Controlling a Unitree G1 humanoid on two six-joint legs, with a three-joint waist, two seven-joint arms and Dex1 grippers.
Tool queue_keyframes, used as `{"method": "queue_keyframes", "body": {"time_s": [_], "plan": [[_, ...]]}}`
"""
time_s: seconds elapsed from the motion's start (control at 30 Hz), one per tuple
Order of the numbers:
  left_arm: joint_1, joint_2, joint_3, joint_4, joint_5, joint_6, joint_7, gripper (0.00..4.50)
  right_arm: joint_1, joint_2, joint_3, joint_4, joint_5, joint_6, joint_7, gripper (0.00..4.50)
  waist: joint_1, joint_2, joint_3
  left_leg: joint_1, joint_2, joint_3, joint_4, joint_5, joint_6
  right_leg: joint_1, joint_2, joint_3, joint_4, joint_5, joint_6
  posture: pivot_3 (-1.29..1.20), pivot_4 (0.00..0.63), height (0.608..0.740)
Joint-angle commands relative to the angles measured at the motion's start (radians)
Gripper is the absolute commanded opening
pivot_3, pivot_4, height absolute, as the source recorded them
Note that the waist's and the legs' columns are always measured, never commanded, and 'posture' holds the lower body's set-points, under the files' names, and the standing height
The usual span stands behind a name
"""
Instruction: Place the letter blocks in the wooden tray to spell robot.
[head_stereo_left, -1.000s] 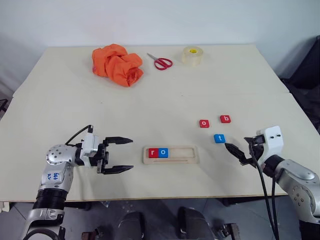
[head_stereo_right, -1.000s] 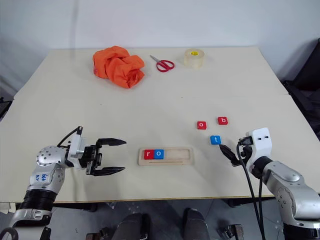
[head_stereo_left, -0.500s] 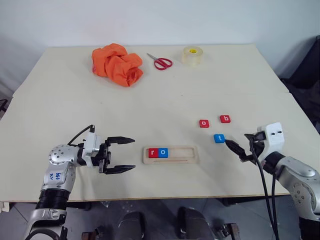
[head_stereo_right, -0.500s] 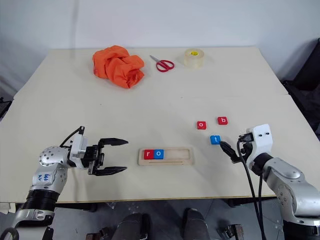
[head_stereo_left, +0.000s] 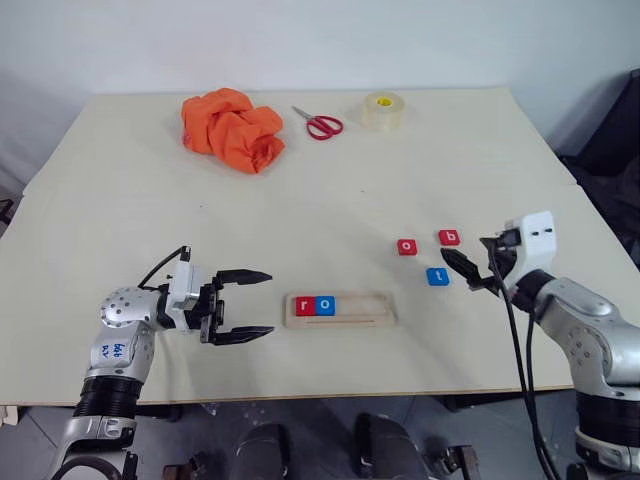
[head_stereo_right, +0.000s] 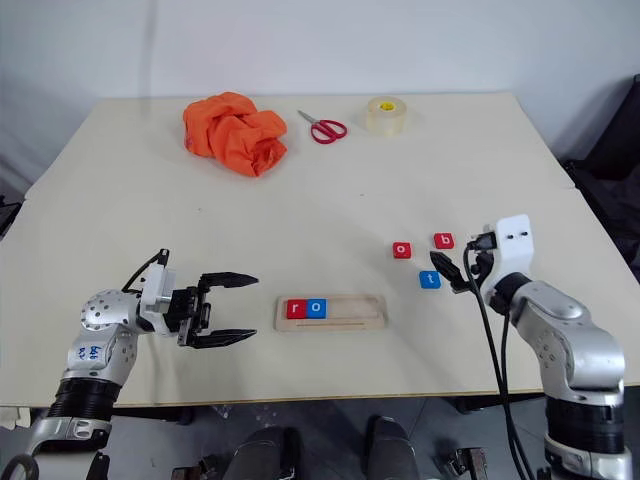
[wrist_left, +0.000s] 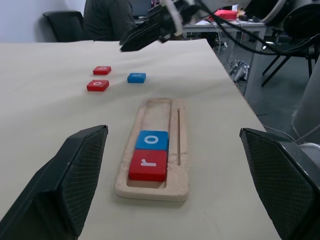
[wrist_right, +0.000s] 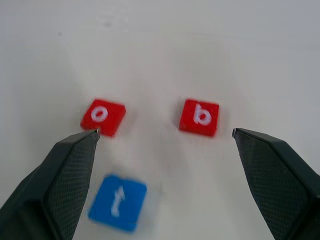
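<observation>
With the red r and blue o seated in the wooden tray (head_stereo_left: 341, 310), the red b block (head_stereo_left: 450, 237) lies beyond its right end, light, rigid, thin, best pinched across opposite edges; both the right gripper (head_stereo_left: 464, 270) and left gripper (head_stereo_left: 246, 305) stand spread wide, empty.

pale table (head_stereo_left: 330, 190), white wall (head_stereo_left: 300, 40), black chair (wrist_left: 62, 25).
</observation>
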Motion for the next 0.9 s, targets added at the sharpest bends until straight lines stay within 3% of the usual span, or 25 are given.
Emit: {"method": "queue_keyframes", "body": {"time_s": [0.03, 0.3, 0.6, 0.7, 0.9], "plan": [[0.001, -0.003, 0.013, -0.033, -0.019, 0.003, 0.004, 4.48, -0.068, 0.026, 0.018, 0.097, -0.050, -0.052, -0.030, 4.50, 0.000, 0.000, 0.000, 0.000, 0.000, 0.000, 0.000, 0.000, 0.000, 0.000, 0.000, 0.000, 0.000, 0.000, 0.000, 0.00, 0.150, 0.740], [0.024, -0.001, 0.021, -0.064, -0.024, 0.014, 0.019, 4.48, -0.197, 0.084, 0.054, 0.358, -0.163, -0.196, -0.081, 4.50, 0.000, 0.000, 0.000, 0.000, 0.000, 0.001, -0.001, 0.000, 0.000, 0.000, 0.000, 0.000, -0.001, 0.000, 0.000, 0.00, 0.150, 0.740], [0.050, 0.006, 0.030, -0.091, -0.031, 0.025, 0.031, 4.48, -0.209, 0.124, 0.055, 0.446, -0.194, -0.248, -0.094, 4.50, -0.021, 0.000, 0.000, 0.000, 0.000, 0.001, -0.001, 0.000, 0.000, 0.000, 0.000, 0.000, -0.001, 0.000, 0.000, 0.00, 0.150, 0.740], [0.053, 0.007, 0.031, -0.092, -0.031, 0.026, 0.032, 4.50, -0.209, 0.139, 0.045, 0.453, -0.193, -0.247, -0.104, 3.93, -0.022, 0.000, 0.000, 0.000, 0.000, 0.001, -0.002, 0.000, 0.000, 0.000, 0.000, 0.000, 0.000, 0.000, 0.000, 0.00, 0.150, 0.740], [0.049, 0.012, 0.030, -0.082, -0.037, 0.029, 0.019, 4.50, -0.207, 0.157, 0.037, 0.441, -0.194, -0.252, -0.114, 1.78, -0.024, 0.000, 0.000, 0.000, 0.000, 0.001, -0.002, 0.000, 0.000, 0.000, 0.000, 0.000, -0.001, 0.000, 0.000, 0.00, 0.150, 0.740]]}}
